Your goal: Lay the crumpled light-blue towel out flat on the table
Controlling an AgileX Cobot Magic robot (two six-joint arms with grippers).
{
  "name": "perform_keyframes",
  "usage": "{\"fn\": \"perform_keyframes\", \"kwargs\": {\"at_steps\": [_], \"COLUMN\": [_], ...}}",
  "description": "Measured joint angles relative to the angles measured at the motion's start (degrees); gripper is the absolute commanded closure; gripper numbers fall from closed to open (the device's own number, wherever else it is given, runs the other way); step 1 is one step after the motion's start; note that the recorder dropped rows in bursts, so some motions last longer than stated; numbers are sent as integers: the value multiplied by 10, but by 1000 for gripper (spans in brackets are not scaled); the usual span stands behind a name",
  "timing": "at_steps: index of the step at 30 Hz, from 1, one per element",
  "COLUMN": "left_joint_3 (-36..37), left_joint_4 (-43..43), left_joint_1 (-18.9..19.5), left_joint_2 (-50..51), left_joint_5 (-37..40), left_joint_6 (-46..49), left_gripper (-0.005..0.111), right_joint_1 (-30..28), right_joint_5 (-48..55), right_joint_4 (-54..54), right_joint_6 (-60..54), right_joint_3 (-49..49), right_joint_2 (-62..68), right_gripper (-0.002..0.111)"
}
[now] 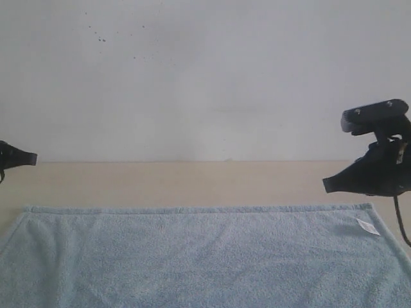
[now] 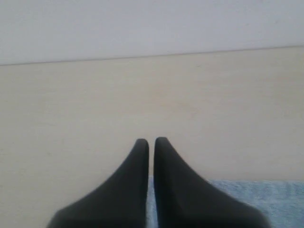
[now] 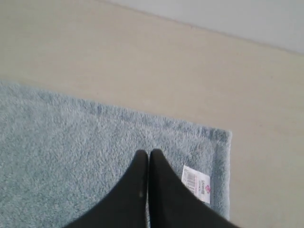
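Observation:
The light-blue towel (image 1: 192, 256) lies flat across the near part of the beige table (image 1: 192, 183), its hemmed far edge straight and a small white label (image 1: 367, 226) by its far right corner. My left gripper (image 1: 31, 157) hangs shut at the left edge, above the table and clear of the cloth. In the left wrist view its jaws (image 2: 151, 141) are together with nothing between them, and a strip of towel (image 2: 266, 199) shows below. My right gripper (image 1: 327, 185) hovers shut above the towel's far right corner. Its jaws (image 3: 148, 153) are empty, over the towel (image 3: 71, 142) beside the label (image 3: 196, 183).
A plain white wall (image 1: 192, 77) rises behind the table's far edge. Bare table surface runs between the towel's far hem and the wall. A black cable (image 1: 401, 224) hangs from the right arm over the towel's right corner.

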Motion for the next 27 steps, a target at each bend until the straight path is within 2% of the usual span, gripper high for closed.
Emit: {"fn": "perform_keyframes", "kwargs": {"at_steps": [3,9,15,17,21,24,27], "left_joint_3": [57,155,269,319,401,450,503], "left_joint_4": [-3,-5,-5,-5,-5,-4,-4], "left_joint_1": [0,0,0,0,0,0,0], "left_joint_2": [-54,-188,-358,-448,-600,-683,-741], "left_joint_5": [-37,-60,-116,-140,-140,-133,-133], "left_joint_6": [-32,-129,-147,-148,-148,-149,-164], "left_gripper": [103,103,103,103,103,103,103], "right_joint_1": [0,0,0,0,0,1,33], "right_joint_5": [-36,-83,-93,-85,-44,-13,3], "right_joint_4": [0,1,1,1,1,1,2], "right_joint_6": [2,41,89,114,144,148,137], "right_joint_3": [46,124,175,192,224,240,263], "right_joint_2": [-59,-190,-322,-382,-471,-520,-566], "right_gripper": [108,108,108,108,108,108,108]}}
